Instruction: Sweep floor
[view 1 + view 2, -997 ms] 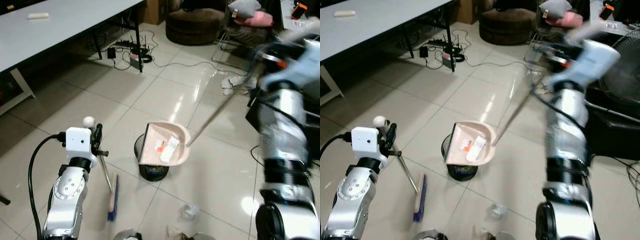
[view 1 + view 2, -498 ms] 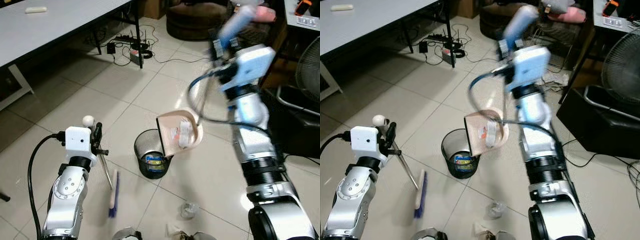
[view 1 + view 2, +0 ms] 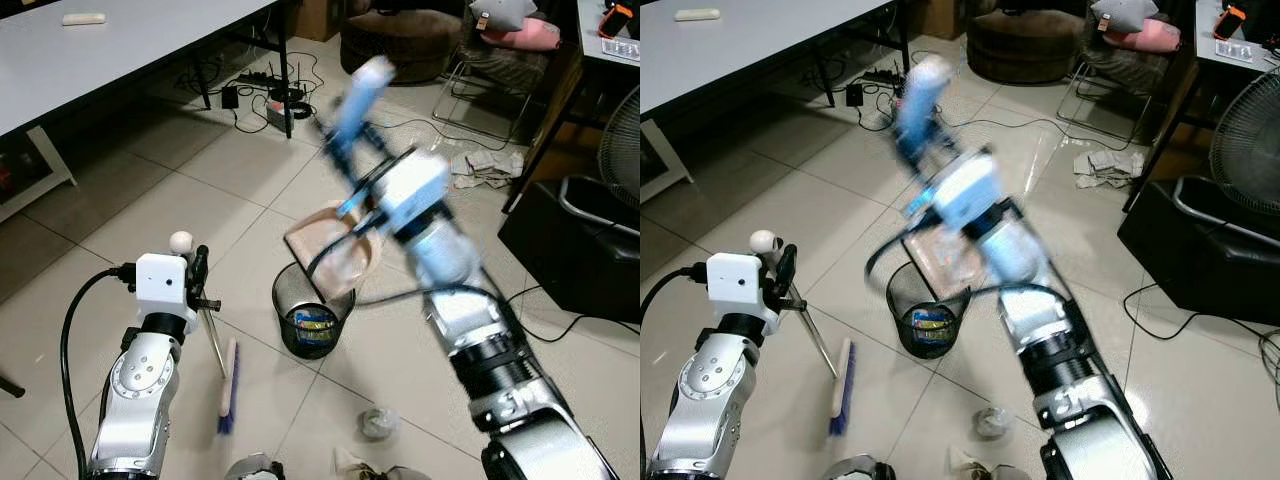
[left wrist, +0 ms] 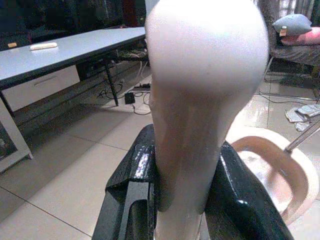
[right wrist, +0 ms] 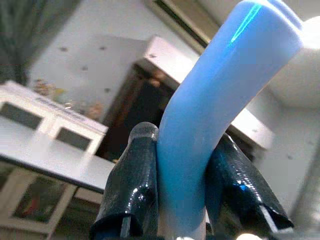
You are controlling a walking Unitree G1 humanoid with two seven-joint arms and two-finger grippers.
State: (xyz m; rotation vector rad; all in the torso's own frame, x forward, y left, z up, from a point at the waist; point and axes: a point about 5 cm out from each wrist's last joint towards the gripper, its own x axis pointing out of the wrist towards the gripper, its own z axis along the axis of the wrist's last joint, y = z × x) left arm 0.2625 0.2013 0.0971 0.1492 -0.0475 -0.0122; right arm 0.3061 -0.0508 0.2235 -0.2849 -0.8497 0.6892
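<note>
Glossy tile floor (image 3: 150, 210); black wire-mesh bin (image 3: 312, 318); smooth pink plastic dustpan (image 3: 335, 250).

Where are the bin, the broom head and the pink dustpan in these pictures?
Bin (image 3: 902, 300): right eye view, on its black mesh wall.
Broom head (image 3: 228, 385): left eye view, middle of the brush on the floor.
Dustpan (image 3: 310, 237): left eye view, its tilted pink edge above the bin.

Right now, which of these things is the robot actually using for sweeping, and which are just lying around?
In use:
- dustpan, tipped over the bin
- its blue handle in the right gripper
- broom, its pale handle in the left gripper

Lying about:
- crumpled wrapper on the floor
- cables and power strip under the table
- fan
- pink cushion
</note>
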